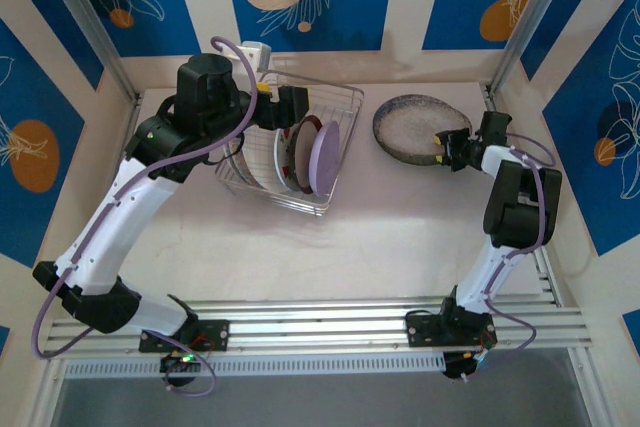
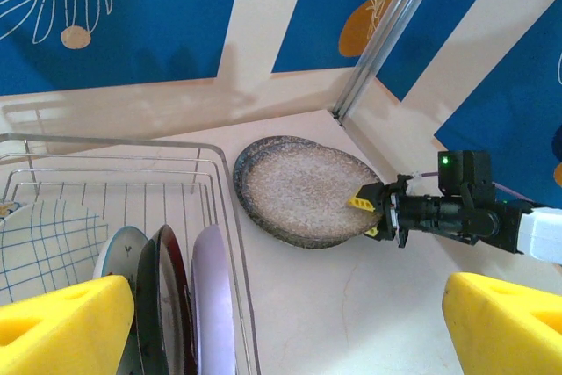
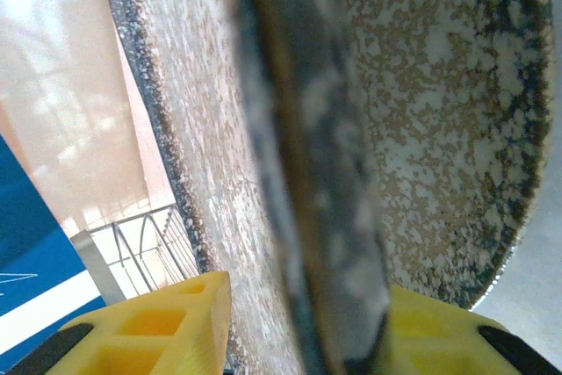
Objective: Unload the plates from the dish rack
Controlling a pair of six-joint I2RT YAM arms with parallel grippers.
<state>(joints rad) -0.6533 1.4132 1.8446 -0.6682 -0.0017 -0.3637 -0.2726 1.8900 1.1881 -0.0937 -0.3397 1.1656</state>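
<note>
Counting plates first, I am seeing six in all. Four are standing on edge in the dish rack, which is sitting toward the back left of the surface. They are a white plate with grid lines, a small pale plate with a few dark marks, a dark plate with a reddish edge, and a lilac plate nearest the rack's right wall. The marks on the small one are too tiny for me to be making out any pattern.

The other two are lying flat on the surface, outside the rack and to its right, near the back corner. An upper speckled plate is resting on a lower speckled plate, and it is sitting slightly off-centre, so the lower rim is showing on the left.

I am watching two pincers. The left pincer is hanging above the rack with its yellow fingers spread wide and nothing between them. The right pincer is reaching in at the right edge of the speckled pair. In the right wrist view a dark speckled rim is running between its two yellow fingers. I am not able to tell whether they are pressing on it or standing slightly off. A small green light is glowing on that pincer's body.
</note>
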